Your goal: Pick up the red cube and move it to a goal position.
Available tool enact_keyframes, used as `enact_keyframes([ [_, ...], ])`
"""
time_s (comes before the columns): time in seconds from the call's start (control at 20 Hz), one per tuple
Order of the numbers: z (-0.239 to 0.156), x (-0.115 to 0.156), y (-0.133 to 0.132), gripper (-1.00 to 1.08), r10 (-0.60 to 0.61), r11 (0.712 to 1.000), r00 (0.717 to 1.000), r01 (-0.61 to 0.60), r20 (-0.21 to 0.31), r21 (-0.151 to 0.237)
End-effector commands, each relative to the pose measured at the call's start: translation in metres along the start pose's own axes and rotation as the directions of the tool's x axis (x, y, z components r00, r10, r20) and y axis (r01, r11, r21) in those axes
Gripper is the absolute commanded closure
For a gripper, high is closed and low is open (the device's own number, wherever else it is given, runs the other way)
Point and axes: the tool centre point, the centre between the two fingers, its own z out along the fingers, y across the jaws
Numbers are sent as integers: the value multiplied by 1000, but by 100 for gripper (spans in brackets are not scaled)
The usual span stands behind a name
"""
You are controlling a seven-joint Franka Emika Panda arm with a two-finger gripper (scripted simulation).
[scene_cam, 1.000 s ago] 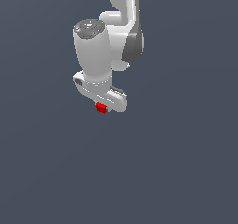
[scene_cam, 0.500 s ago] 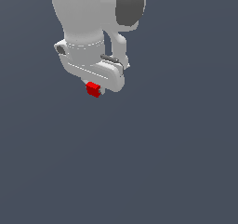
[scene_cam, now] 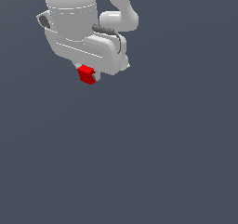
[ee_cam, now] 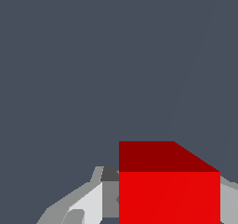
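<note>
The small bright red cube (scene_cam: pixel 86 74) sits between the fingers of my white gripper (scene_cam: pixel 88 73), just under the gripper's body in the upper left of the exterior view. The gripper is shut on it and holds it in the air. In the wrist view the red cube (ee_cam: pixel 168 190) fills the space between the fingers; one grey-white finger (ee_cam: pixel 88 202) shows beside it, and the other is mostly hidden behind the cube. A fingertip shows beside the cube, below the hand, in the exterior view.
The white arm (scene_cam: pixel 69 14) fills the top left of the exterior view. Everything else is a plain dark grey-blue background, with no other object, edge or goal marker in view.
The arm and the held red cube have come closer to the exterior camera and look larger. The cube has shifted toward the exterior view's left and upward.
</note>
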Motion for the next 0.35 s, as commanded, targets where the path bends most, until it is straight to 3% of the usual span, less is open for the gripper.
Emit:
enact_keyframes([
  [0.0, -8, 2, 0, 108, 0, 1000, 1000, 0, 1, 0],
  [0.3, -14, 3, 0, 108, 0, 1000, 1000, 0, 1, 0],
])
